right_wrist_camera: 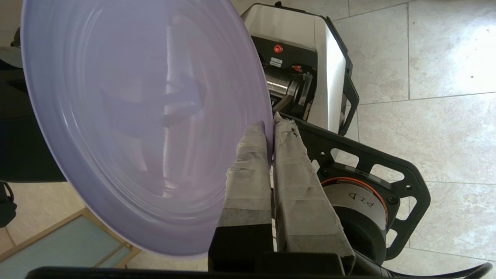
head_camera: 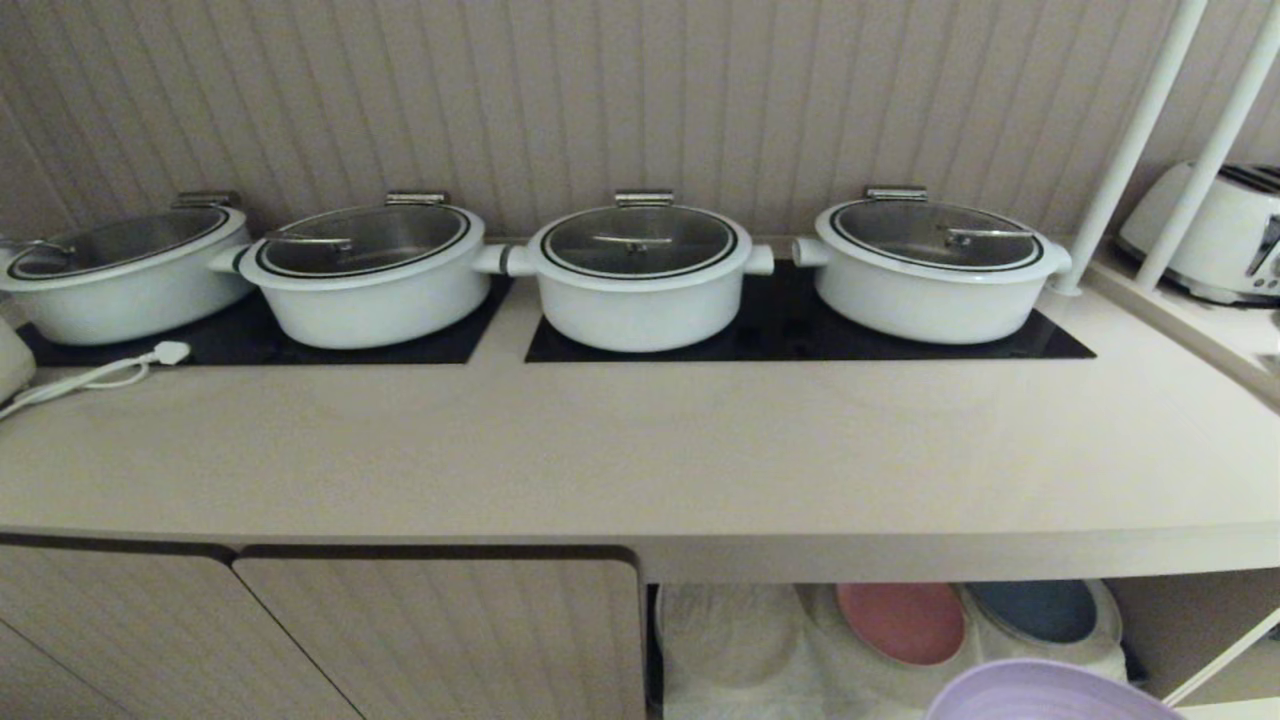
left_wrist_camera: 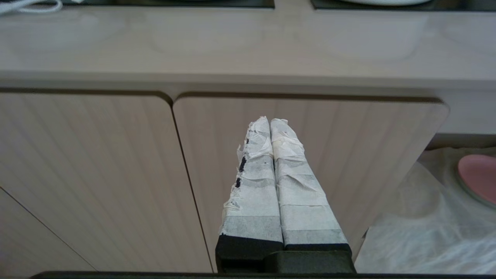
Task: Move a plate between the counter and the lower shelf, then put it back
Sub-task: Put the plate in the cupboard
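Right gripper point(right_wrist_camera: 270, 130) has its jaws pinching the rim of the lilac plate point(right_wrist_camera: 143, 116), which hangs edge-on beside them, out in front of the lower shelf point(head_camera: 760, 650) and below the worktop point(head_camera: 640, 450). Best move, I judge: keep the pinch firm, lift clear of the worktop's front edge, level the plate, then set it down ahead of the pots point(head_camera: 640, 270). Left gripper point(left_wrist_camera: 270, 124) idles by the cabinet door point(left_wrist_camera: 310, 155), jaws pressed together.

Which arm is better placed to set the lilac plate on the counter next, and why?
The right. The right gripper already pinches the plate by its rim, just below the counter. The left gripper is shut on nothing, facing a closed cabinet door.
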You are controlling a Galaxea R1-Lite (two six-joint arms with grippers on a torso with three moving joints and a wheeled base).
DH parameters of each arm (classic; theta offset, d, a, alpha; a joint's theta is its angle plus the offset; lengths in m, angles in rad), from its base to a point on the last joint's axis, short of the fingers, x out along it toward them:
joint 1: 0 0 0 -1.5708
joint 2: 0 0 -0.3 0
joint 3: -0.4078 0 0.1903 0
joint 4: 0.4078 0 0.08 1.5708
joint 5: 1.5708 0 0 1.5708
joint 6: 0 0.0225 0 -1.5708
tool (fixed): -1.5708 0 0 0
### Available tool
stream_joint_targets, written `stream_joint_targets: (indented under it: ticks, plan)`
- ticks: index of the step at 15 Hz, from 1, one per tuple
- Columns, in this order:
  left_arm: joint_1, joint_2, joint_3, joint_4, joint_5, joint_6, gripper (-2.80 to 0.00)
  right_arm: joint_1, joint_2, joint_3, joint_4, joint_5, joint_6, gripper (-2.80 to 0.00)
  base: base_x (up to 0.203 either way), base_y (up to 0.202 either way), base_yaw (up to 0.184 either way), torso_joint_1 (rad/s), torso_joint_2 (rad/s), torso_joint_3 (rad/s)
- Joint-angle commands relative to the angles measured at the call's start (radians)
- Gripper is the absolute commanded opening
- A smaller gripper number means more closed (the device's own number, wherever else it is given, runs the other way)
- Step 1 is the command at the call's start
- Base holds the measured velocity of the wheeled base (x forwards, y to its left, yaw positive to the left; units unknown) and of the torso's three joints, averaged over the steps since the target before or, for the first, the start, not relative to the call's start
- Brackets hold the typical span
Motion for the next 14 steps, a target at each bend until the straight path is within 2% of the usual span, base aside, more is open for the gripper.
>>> stream_joint_targets:
  ticks: [1, 6, 14]
  plan:
    - [0.000, 0.001, 0.000, -0.001, 0.000, 0.000, -2.80, 0.000, 0.000, -0.001, 0.008, 0.004, -0.002, -2.80, 0.000, 0.000, 0.000, -0.155, 0.35, 0.180]
    - [0.000, 0.001, 0.000, -0.001, 0.000, 0.000, -2.80, 0.000, -0.005, -0.006, 0.014, 0.004, -0.002, -2.80, 0.000, 0.000, 0.000, -0.182, 0.39, 0.205]
    - [0.000, 0.001, 0.000, -0.001, 0.000, 0.000, -2.80, 0.000, -0.006, -0.009, 0.044, 0.004, -0.002, -2.80, 0.000, 0.000, 0.000, -0.245, 0.55, 0.293]
